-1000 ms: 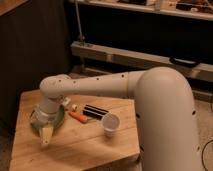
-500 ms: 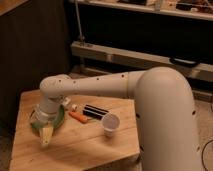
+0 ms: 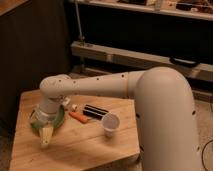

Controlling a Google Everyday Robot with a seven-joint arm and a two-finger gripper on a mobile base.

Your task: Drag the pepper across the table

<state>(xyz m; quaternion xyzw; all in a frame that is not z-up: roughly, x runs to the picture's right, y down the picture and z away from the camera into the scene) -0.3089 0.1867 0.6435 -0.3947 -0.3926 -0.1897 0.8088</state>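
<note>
Our jaws hang spread and empty, well above the near left of the table (image 3: 85, 149) by the green plate (image 3: 59, 119), gripping nothing yet. Farther back the pepper (image 3: 79, 117) lies untouched between plate and black bar (image 3: 95, 111), so we judge the approach comes first.

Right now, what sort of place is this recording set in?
Probably a lab or workshop: a low wooden table with a pepper and paper cup, metal shelving behind. The pincer hangs well above the table, beside the green plate.
</note>
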